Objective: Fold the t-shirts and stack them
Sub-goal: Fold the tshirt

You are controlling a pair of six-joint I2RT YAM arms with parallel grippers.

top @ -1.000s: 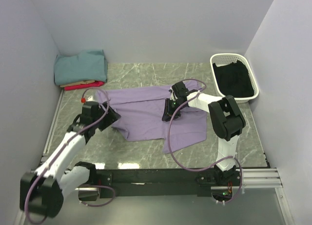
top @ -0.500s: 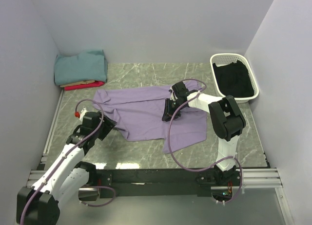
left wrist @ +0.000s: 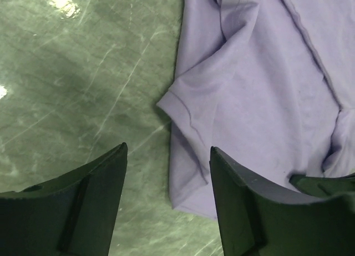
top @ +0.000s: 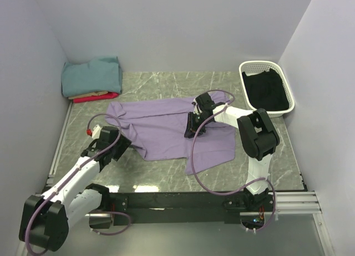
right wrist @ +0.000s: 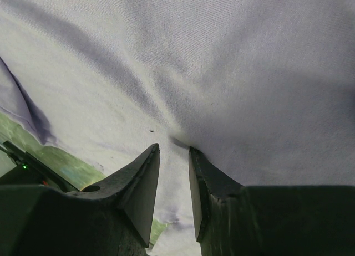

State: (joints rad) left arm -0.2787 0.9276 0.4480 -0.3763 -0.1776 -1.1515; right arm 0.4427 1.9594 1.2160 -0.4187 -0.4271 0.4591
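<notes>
The teal t-shirt (top: pixel 91 76) hides all but thin edges of the tan t-shirt (top: pixel 89 95) and red t-shirt (top: pixel 83 100).

Left claw (left wrist: pixel 168 156) lowered toward lavender t-shirt (top: pixel 166 126) left edge; jaws narrowed slightly.

The top camera sat high above and behind both arms, looking down and forward over the whole counter (top: pixel 166 81), with the arm bases along the bottom edge. The left wrist camera looked steeply down from close range, past the dark left fingers (left wrist: pixel 244 211), at green counter and one sleeve edge of the lavender t-shirt (left wrist: pixel 260 101). The right wrist camera sat much nearer the cloth, with the right fingers (right wrist: pixel 137 184) at the bottom. The shirt filled nearly all of its view, leaving a sliver of counter at lower left. All three views shared the shirt and the counter.
</notes>
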